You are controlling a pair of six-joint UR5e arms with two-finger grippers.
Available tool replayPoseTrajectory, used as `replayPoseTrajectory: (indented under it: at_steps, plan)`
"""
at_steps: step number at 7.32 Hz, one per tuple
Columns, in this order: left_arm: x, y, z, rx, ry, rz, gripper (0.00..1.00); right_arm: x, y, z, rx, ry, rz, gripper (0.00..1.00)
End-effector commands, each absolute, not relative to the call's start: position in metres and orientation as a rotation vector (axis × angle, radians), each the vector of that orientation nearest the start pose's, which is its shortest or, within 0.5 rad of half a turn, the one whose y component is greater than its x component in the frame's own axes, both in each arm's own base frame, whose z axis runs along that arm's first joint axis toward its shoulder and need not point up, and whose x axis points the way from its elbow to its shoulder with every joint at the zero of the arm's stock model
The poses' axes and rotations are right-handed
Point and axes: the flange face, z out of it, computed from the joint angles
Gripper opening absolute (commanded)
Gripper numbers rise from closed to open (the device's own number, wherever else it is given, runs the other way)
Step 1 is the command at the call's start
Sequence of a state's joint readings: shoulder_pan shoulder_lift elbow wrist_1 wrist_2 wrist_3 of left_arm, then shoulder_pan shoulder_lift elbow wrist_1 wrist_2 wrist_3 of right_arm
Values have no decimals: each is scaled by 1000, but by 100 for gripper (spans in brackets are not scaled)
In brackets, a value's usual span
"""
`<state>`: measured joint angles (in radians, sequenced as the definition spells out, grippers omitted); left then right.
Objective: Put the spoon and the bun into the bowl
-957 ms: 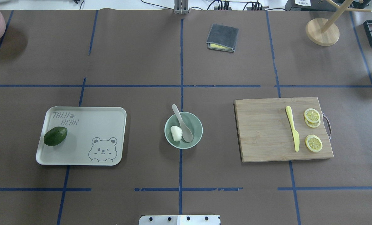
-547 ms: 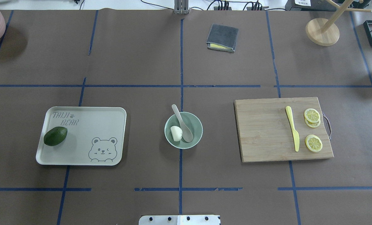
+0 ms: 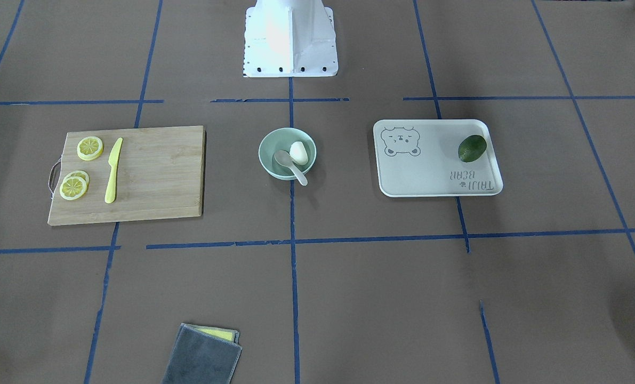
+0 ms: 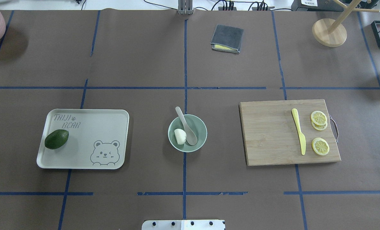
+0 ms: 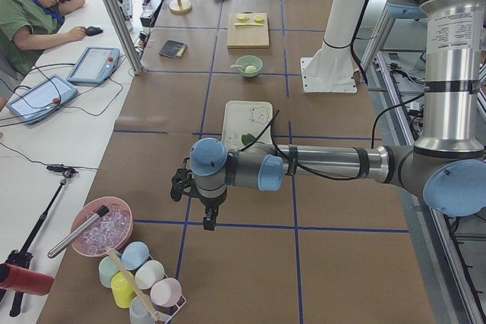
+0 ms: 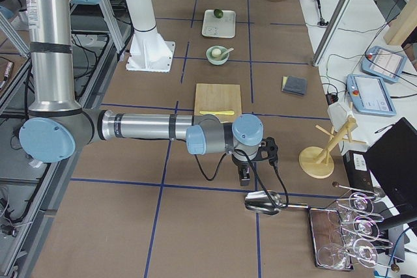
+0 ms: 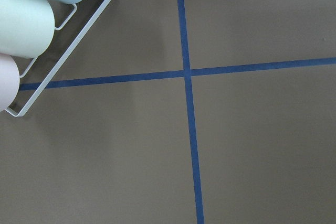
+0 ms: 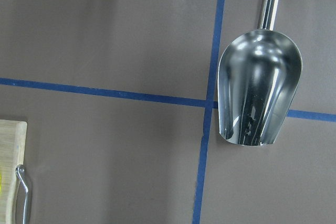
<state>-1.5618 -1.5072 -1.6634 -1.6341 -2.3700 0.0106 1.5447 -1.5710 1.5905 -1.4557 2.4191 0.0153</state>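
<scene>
The pale mint-green bowl (image 4: pixel 203 132) stands at the table's middle. The white bun (image 4: pixel 179 136) lies inside it on its left. The off-white spoon (image 4: pixel 186 126) rests with its scoop in the bowl and its handle over the far rim. The front-facing view shows the same: bowl (image 3: pixel 266 160), bun (image 3: pixel 298 152), spoon (image 3: pixel 290 164). No gripper shows in either of these views. My left gripper (image 5: pixel 206 216) hangs over the table's left end, far from the bowl; I cannot tell if it is open. My right gripper (image 6: pixel 246 174) hangs over the right end; I cannot tell its state either.
A pale tray (image 4: pixel 107 118) holds a dark green fruit (image 4: pixel 56 139) on the left. A wooden board (image 4: pixel 266 134) holds a yellow knife (image 4: pixel 299 131) and lemon slices (image 4: pixel 320 146). A grey cloth (image 4: pixel 227 38) lies at the back. A metal scoop (image 8: pixel 260 90) lies under the right wrist, and a cup rack (image 7: pixel 63 45) under the left.
</scene>
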Motion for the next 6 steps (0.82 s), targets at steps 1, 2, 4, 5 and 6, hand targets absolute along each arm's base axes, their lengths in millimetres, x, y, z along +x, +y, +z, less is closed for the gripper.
replayPoseTrajectory:
  at_steps: [1, 2, 4, 5, 6]
  plan:
    - [-58, -475, 625, 79, 795, 66, 100, 45, -504, 629, 112, -849, -69, 100]
    - [-58, -473, 629, 74, 794, 101, 100, 45, -504, 629, 114, -849, -69, 100]
    - [-64, -472, 630, 66, 794, 91, 100, 45, -504, 629, 113, -849, -70, 100]
    - [-64, -472, 631, 65, 794, 89, 100, 45, -504, 629, 114, -849, -69, 100]
    - [-64, -472, 631, 66, 794, 90, 100, 45, -505, 628, 115, -849, -70, 100]
